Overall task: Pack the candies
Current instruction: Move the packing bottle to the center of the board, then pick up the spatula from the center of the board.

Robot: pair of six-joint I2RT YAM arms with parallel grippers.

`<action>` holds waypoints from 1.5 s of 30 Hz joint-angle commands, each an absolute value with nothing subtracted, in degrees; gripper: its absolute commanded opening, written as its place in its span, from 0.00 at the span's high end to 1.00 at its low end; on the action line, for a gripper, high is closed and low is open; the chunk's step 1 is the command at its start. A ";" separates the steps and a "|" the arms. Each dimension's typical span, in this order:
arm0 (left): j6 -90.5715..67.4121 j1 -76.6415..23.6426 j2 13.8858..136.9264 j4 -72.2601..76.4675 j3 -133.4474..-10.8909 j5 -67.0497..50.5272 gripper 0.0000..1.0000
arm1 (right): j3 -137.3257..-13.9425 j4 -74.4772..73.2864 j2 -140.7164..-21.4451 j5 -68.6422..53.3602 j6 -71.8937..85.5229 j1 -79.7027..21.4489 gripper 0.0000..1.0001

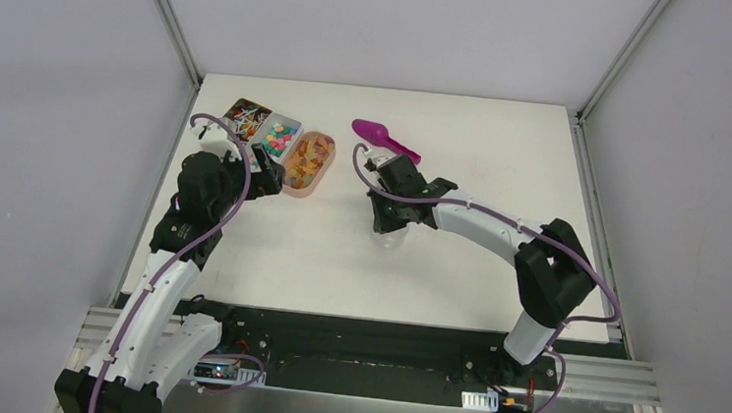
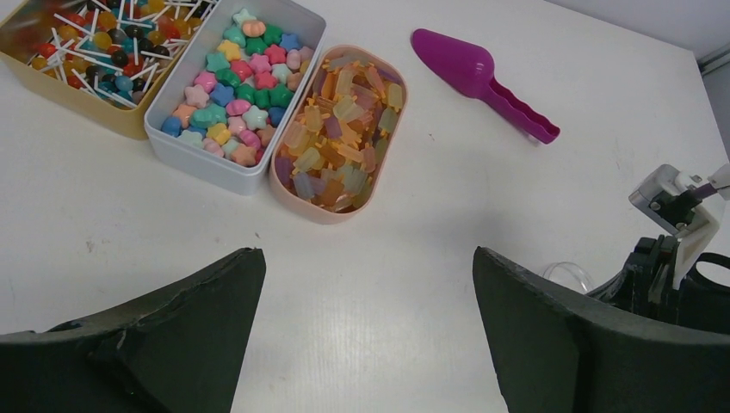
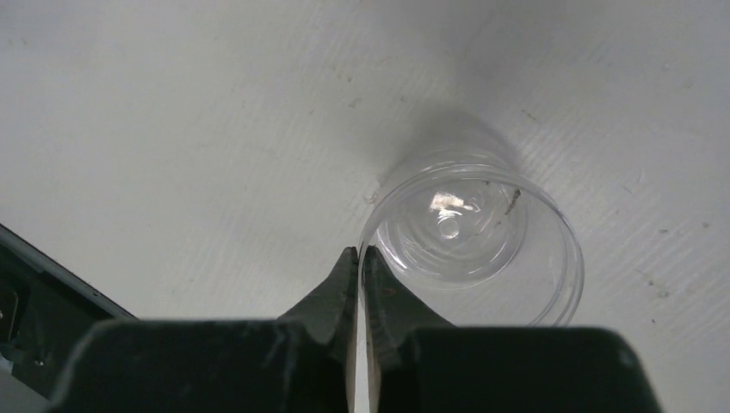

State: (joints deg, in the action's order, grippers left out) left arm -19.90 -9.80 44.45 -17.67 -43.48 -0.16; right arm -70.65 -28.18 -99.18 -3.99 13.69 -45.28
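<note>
Currently: candies (image 2: 340, 129) are kept in trays (image 2: 207, 168) at the far left, just ahead of the left gripper (image 2: 366, 258) — spread wide, empty, the nearer arm; the right gripper (image 3: 360, 258) is pinched on the rim of a clear jar (image 3: 469, 232).

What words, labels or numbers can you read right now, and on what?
None can be read in any view.
The yellow tray, white tray, pink oval tray, magenta scoop and clear jar show no print.
The small boards at the arm bases are too small to tell.
</note>
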 commanded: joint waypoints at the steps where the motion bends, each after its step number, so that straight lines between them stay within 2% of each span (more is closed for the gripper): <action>1: -18.55 -10.28 43.46 -16.96 -46.06 0.13 0.06 | -73.10 -27.43 -99.13 -3.93 15.23 -46.33 0.94; 9: -18.55 -10.28 43.42 -16.96 -46.08 0.70 0.06 | -79.85 -29.53 -100.28 -3.25 13.25 -46.23 0.67; 15: -18.47 -10.28 43.13 -17.02 -45.97 0.79 0.06 | -84.77 -29.40 -102.65 -1.33 10.20 -44.70 0.60; 26: -18.42 -10.37 42.45 -16.94 -45.88 0.70 0.06 | -97.35 -27.95 -114.29 5.67 0.82 -34.10 0.41; 32: -18.42 -10.37 42.03 -16.96 -45.88 0.71 0.06 | -104.61 -27.18 -123.10 4.54 -5.14 -30.84 0.34; 37: -18.39 -10.37 41.93 -16.96 -45.88 0.64 0.06 | -110.02 -27.66 -128.43 3.24 -8.50 -28.84 0.37; 45: -18.39 -10.37 41.83 -16.94 -45.80 0.57 0.06 | -110.70 -27.50 -130.65 2.82 -12.07 -26.94 0.38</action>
State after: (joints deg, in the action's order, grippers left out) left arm -19.88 -9.82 42.72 -18.06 -43.68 -0.03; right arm -107.79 -28.80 -130.93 3.81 -8.78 -27.73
